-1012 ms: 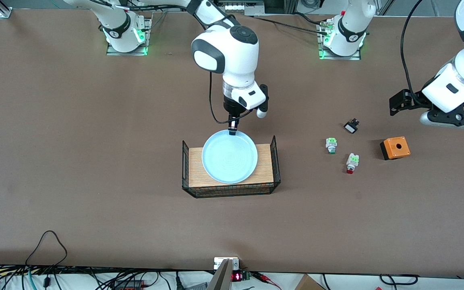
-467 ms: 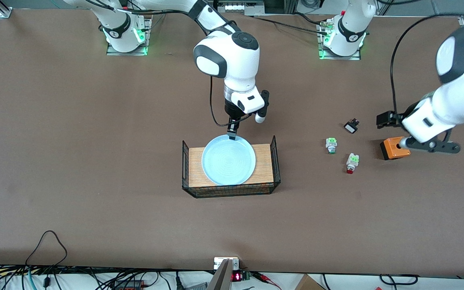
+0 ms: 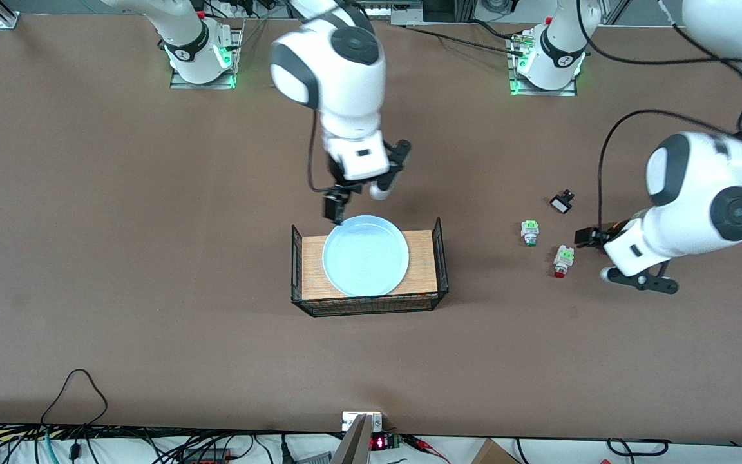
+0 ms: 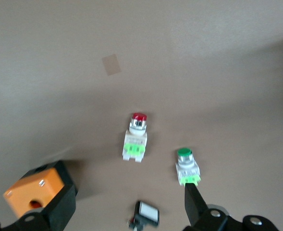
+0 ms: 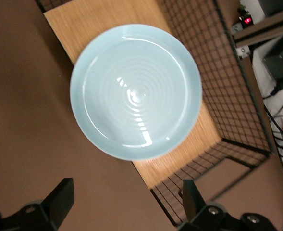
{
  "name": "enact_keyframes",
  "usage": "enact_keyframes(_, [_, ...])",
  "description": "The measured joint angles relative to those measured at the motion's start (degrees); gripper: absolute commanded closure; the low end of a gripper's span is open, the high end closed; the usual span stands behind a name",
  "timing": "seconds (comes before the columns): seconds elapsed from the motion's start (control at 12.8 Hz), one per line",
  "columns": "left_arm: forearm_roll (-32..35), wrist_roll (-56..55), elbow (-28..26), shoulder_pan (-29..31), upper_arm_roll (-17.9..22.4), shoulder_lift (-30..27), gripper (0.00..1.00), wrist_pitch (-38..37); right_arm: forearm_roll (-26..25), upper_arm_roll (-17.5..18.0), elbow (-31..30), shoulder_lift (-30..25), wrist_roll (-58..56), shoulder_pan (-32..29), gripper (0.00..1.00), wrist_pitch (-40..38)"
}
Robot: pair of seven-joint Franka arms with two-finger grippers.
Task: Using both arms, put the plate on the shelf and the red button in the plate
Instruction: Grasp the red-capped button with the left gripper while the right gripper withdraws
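- Front view: the plate (image 3: 365, 256) lies flat on the wooden floor of the wire basket (image 3: 439, 240), so that half looks finished. The right gripper (image 3: 334, 207) hangs over the plate's rim on the side toward the robots' bases, holding nothing; I cannot read its finger gap from here. The left gripper (image 3: 587, 237) hovers just beside the red button (image 3: 563, 260), toward the left arm's end of the table, empty as well. The step in hand is the pick: centre the fingers over the white body, turn the wrist so they close across its narrow sides, and descend straight.
- Left wrist view: the fingers (image 4: 195, 204) are spread wide with nothing between them. The red button lies ahead of them, flat on the table; the green-capped button (image 4: 186, 166) sits right at one fingertip, so a sloppy descent could nudge it. The orange box (image 4: 34, 193) sits by the other finger.
- Right wrist view: fingers (image 5: 59, 196) wide apart, empty; the plate lies below and ahead, clear of both.
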Motion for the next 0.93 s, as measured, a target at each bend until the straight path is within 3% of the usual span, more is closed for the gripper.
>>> enact_keyframes(0.47, [0.00, 3.35, -12.96, -0.02, 0.00, 4.22, 0.05, 21.92, 4.15, -0.66, -0.10, -10.25, 0.58, -12.76, 0.00, -12.80])
enact_keyframes(0.78, [0.00, 6.95, -15.55, 0.00, 0.04, 6.88, 0.32, 28.75, 6.55, -0.79, -1.67, -14.46, 6.54, -20.99, 0.00, -16.89])
enact_keyframes(0.93, [0.00, 7.96, -15.57, 0.04, 0.05, 8.06, 0.70, 30.68, 7.11, -0.79, -4.75, -17.77, 10.50, -23.85, 0.00, -17.84])
